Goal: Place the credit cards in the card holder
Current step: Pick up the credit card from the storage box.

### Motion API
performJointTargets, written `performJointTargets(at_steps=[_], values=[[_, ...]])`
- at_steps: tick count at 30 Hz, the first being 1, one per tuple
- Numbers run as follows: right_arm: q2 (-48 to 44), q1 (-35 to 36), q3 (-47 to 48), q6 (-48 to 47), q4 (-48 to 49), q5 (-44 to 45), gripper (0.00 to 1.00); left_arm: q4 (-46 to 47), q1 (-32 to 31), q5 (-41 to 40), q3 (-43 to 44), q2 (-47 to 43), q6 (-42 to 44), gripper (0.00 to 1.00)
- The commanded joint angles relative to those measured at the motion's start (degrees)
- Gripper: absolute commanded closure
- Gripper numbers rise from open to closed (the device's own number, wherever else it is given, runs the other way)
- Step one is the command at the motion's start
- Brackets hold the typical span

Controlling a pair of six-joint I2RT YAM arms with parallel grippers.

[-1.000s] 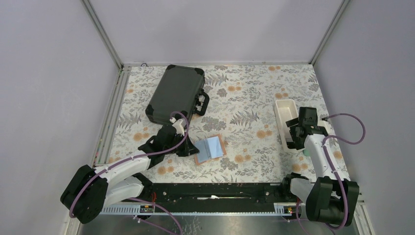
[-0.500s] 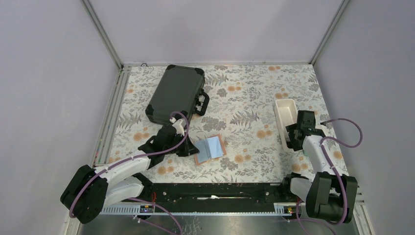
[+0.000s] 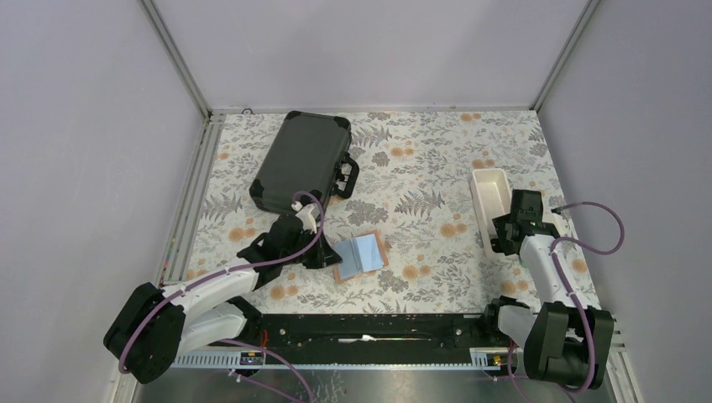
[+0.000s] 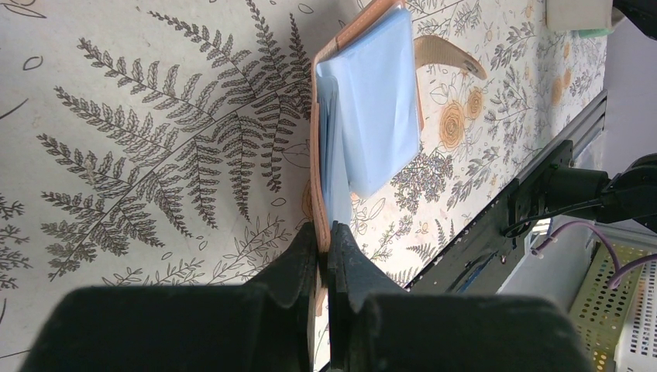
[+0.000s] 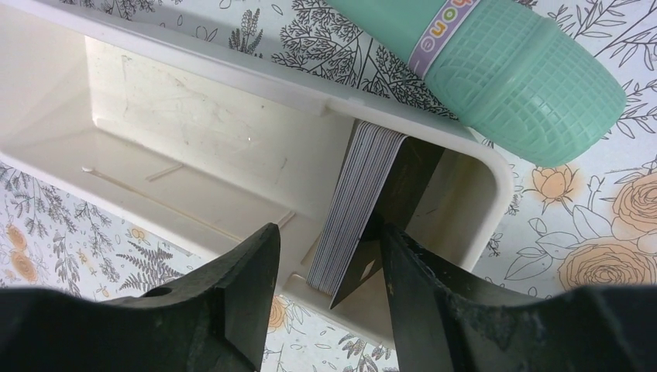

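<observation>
The tan card holder (image 3: 361, 256) lies open on the floral table, its pale blue inside up. My left gripper (image 3: 323, 252) is shut on its left tan edge (image 4: 314, 186), and the blue pockets (image 4: 380, 101) show beyond the fingers. A stack of credit cards (image 5: 360, 205) stands on edge in the near end of a white tray (image 5: 194, 70), with a black card (image 5: 403, 194) leaning on its right side. My right gripper (image 5: 329, 252) is open, its fingers on either side of the stack, apart from it. In the top view that gripper (image 3: 508, 235) sits over the tray's near end.
A large black hard case (image 3: 302, 161) lies at the back left. A mint green capped tube (image 5: 496, 54) lies on the table just beyond the tray's outer wall. The white tray (image 3: 490, 189) runs along the right side of the table.
My right gripper has moved nearer and a little right along the tray and lower over its near end. The left arm and card holder have not moved.
</observation>
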Motion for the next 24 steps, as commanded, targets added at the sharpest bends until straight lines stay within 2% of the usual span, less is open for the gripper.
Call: performJointTargets(at_steps=[1, 17, 24], values=[[-1.3, -0.2, 0.9, -0.3, 0.6, 2.5, 0.44, 1.9, -0.6, -0.2, -0.7, -0.5, 1.2, 1.00], [-3.8, -0.2, 0.3, -0.8, -0.3, 1.8, 0.71, 1.9, -0.9, -0.1, -0.8, -1.1, 1.3, 1.00], [-4.5, -0.2, 1.0, -0.5, -3.5, 1.6, 0.77, 1.5, -0.9, -0.1, -0.5, -1.4, 1.3, 1.00]])
